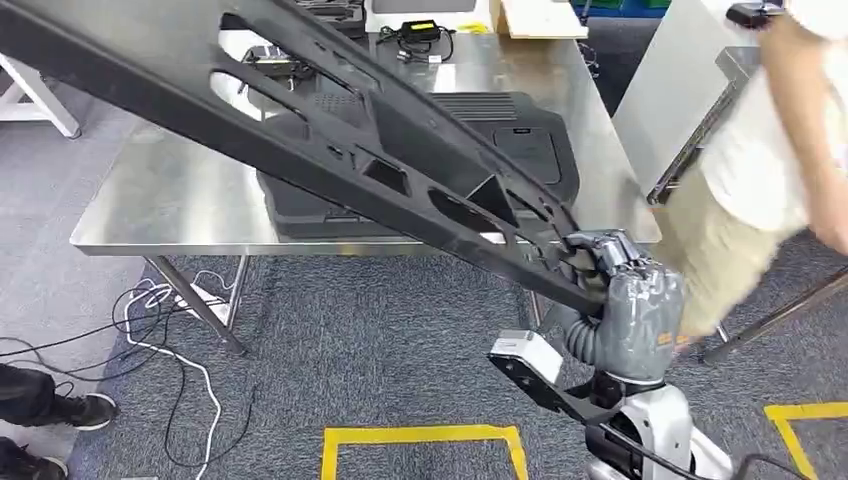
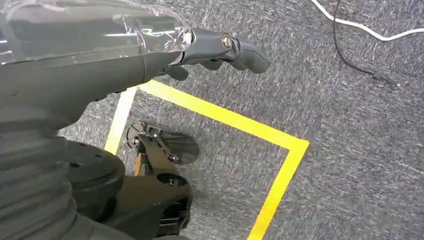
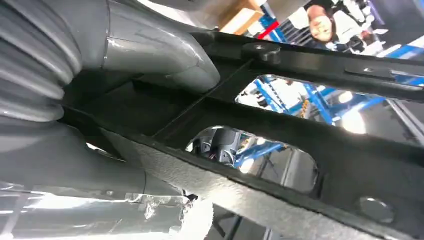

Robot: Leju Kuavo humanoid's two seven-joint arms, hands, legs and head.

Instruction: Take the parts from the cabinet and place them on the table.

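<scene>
Black moulded plastic, a long pierced part (image 1: 330, 140), slanted across the head view, its near end gripped by the right robot hand (image 1: 625, 290) short of the steel surface (image 1: 170, 190), where a ribbed black panel (image 1: 500, 130) already lay. A person (image 1: 770, 150) stood just beside. In the left wrist view the left robot hand (image 2: 220, 50) hung empty, fingers loosely apart, over carpet. The right wrist view showed the thumb (image 3: 155, 50) pressing the part's rib. Lowering it level would probably hit the panel.

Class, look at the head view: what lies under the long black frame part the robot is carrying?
Under the long black part, gripped by the right hand, lie the steel table and a black moulded panel on it. The part covers much of that panel.
</scene>
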